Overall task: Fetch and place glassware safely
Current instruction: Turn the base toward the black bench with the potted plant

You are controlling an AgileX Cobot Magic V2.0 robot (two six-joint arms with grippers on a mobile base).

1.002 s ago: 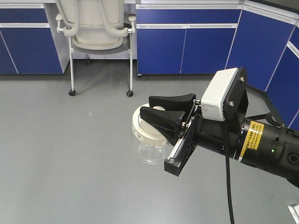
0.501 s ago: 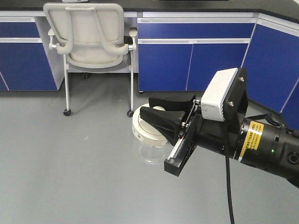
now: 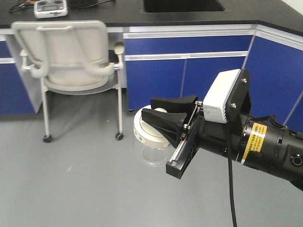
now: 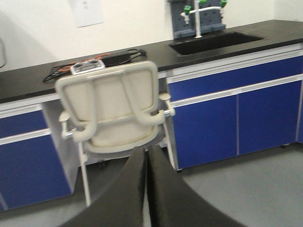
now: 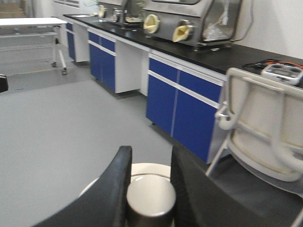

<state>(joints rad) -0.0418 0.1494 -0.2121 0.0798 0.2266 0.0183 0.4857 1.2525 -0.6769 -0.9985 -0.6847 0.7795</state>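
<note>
The glassware, a squat clear jar (image 3: pixel 152 155) with a cream-white lid (image 3: pixel 144 134), hangs in the air above the grey floor. My right gripper (image 3: pixel 148 108) is shut on the round knob (image 5: pixel 150 197) at the centre of the lid, one black finger (image 5: pixel 115 189) on each side of it. In the right wrist view the lid (image 5: pixel 147 169) shows just beyond the knob and the glass body is hidden. My left gripper (image 4: pixel 146 153) points at the chair with its fingers pressed together and nothing between them.
A cream chair on castors (image 3: pixel 71 52) stands against blue cabinets (image 3: pixel 189 75) under a black countertop (image 3: pixel 123 16). A sink (image 4: pixel 213 42) is set in the counter to the right, a small meter (image 3: pixel 49 7) and cables lie above the chair. Grey floor (image 3: pixel 71 189) lies below.
The chair and cabinets have slid left and down in the front view, and the countertop has come into sight. The right gripper and the jar keep the same place in the frame.
</note>
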